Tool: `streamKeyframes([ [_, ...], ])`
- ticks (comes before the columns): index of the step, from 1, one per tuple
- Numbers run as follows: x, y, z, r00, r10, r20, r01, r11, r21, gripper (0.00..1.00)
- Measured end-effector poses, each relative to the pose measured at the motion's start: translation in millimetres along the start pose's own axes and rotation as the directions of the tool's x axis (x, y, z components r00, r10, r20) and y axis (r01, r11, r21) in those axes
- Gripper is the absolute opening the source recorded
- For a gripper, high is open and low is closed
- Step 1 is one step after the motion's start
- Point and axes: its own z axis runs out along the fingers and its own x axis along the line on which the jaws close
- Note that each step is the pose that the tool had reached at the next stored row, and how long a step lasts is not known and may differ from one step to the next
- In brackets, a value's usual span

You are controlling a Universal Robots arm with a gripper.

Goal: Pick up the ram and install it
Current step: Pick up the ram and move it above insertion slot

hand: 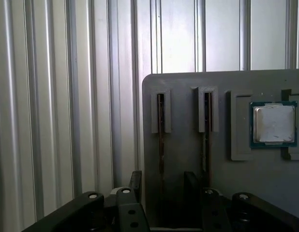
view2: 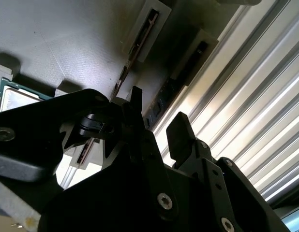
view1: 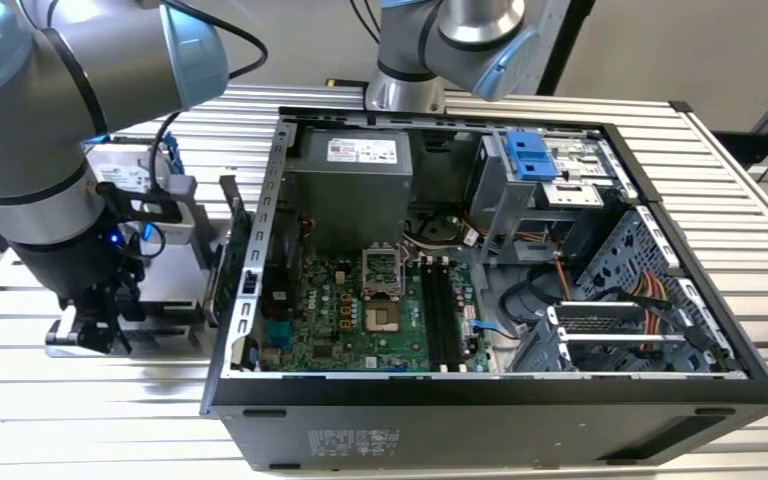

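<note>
No legible text; white label [view1: 361, 150] on the power supply [view1: 351, 190], print unreadably small.

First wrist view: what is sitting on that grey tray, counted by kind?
On the grey tray:
ram sticks, standing on edge in slots: 2
processor chip: 1
Total: 3

Silver-grey arm [view1: 31, 190] with blue joint caps [view1: 200, 52], black cables [view1: 87, 95], black tool [view2: 156, 108].
</note>
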Motion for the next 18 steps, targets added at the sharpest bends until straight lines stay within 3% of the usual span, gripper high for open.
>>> streamKeyframes([
  [3,-0.1,0.0,0.1,1.0000,0.001,0.0058,-0.001,1.0000,-0.0003,1.00],
  [9,-0.1,0.0,0.1,1.0000,0.001,0.0064,-0.001,1.0000,-0.0004,1.00],
  [10,-0.1,0.0,0.1,1.0000,0.001,0.0065,-0.001,1.0000,-0.0003,0.00],
  [18,-0.1,0.0,0.1,1.0000,0.001,0.0075,-0.001,1.0000,-0.0004,0.00],
])
